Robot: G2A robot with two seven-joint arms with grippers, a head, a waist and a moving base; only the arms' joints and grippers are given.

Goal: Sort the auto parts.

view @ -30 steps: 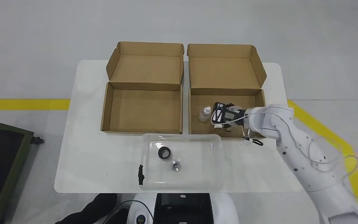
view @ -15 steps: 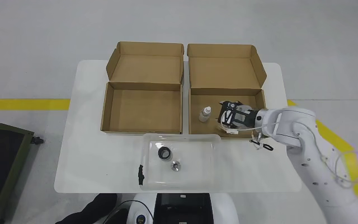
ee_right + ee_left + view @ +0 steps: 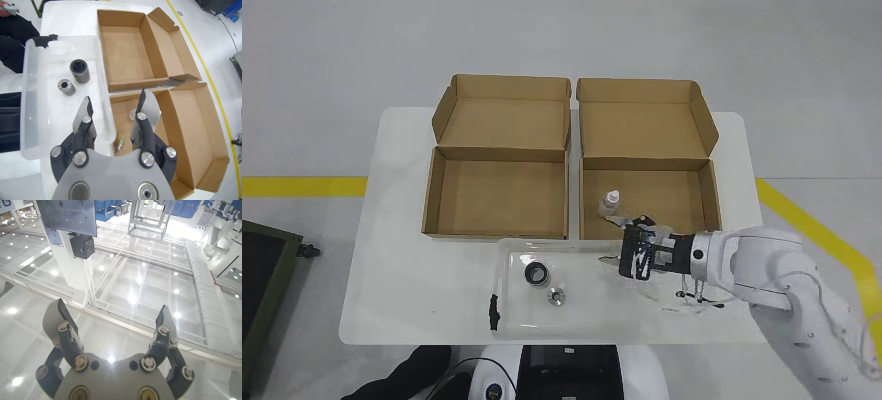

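Note:
My right gripper (image 3: 627,262) hangs open and holds nothing, above the right end of the clear tray (image 3: 510,300), straddling its rim and the front wall of the right cardboard box (image 3: 704,200). Two parts stand in the tray: a dark bearing cylinder (image 3: 79,71) and a smaller silver cylinder (image 3: 66,86), both ahead of the right gripper (image 3: 115,97). Inside the right box lie a white bottle (image 3: 609,204) and a small yellowish part with a metal pin (image 3: 120,141). My left gripper (image 3: 112,311) is open, holds nothing and points up at the ceiling.
The left cardboard box (image 3: 495,195) has nothing in it, and both boxes have their lids folded back. A black scrap (image 3: 492,310) hangs at the tray's left corner. White table (image 3: 402,280) shows bare to the left of the tray and boxes.
My right gripper has drawn back out of the right box toward the front of the table and now sits over the tray's right end. The parts have not moved.

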